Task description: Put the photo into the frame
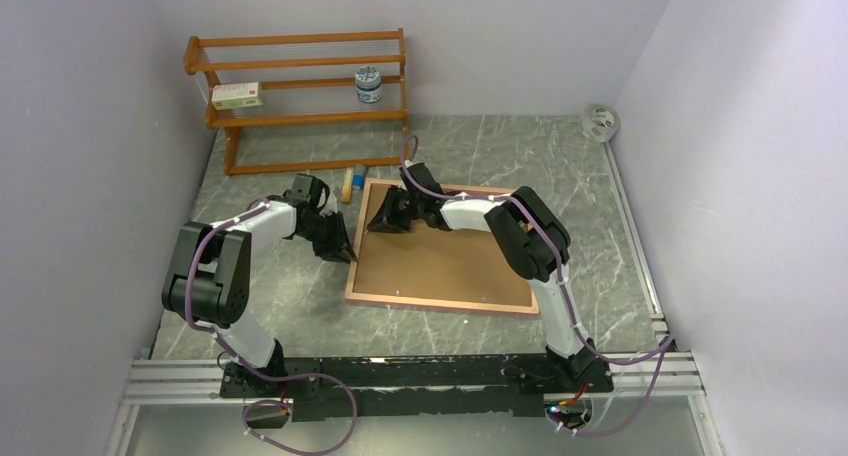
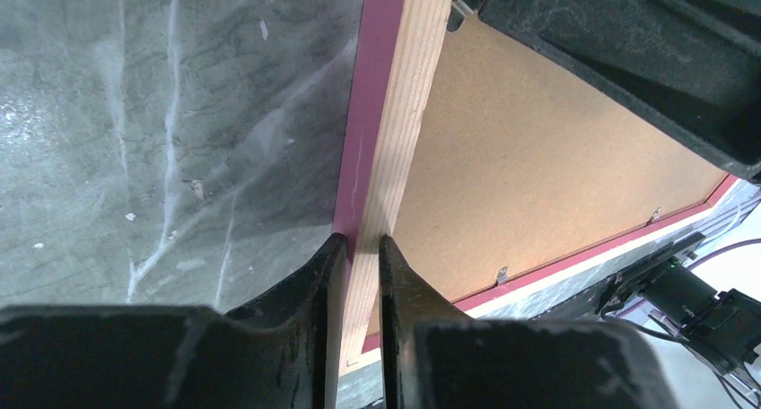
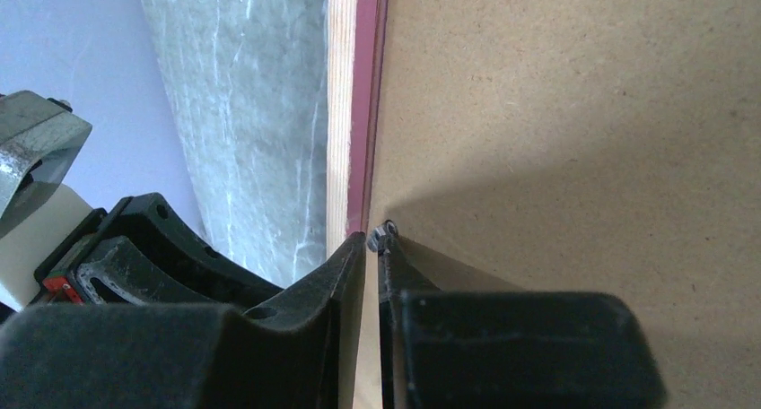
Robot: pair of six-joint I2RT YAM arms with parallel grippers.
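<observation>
The frame (image 1: pixel 440 304) lies back side up on the table, a pink-edged rectangle with a brown hardboard sheet (image 1: pixel 450 261) filling it. My left gripper (image 1: pixel 337 246) sits at its left side, shut on the tan and pink rail (image 2: pixel 395 140), one finger on each side (image 2: pixel 361 243). Near the far left corner, my right gripper (image 1: pixel 385 219) is shut just inside the frame's rail (image 3: pixel 350 113), its fingertips (image 3: pixel 372 243) touching a small metal tab (image 3: pixel 382 232) at the hardboard's (image 3: pixel 583 113) edge. The photo is hidden.
An orange wooden shelf rack (image 1: pixel 300 116) stands at the back left, holding a small box (image 1: pixel 238 96) and a jar (image 1: pixel 369 84). A small bottle (image 1: pixel 348 184) lies by the frame's far left corner. A white roll (image 1: pixel 600 122) sits at the back right.
</observation>
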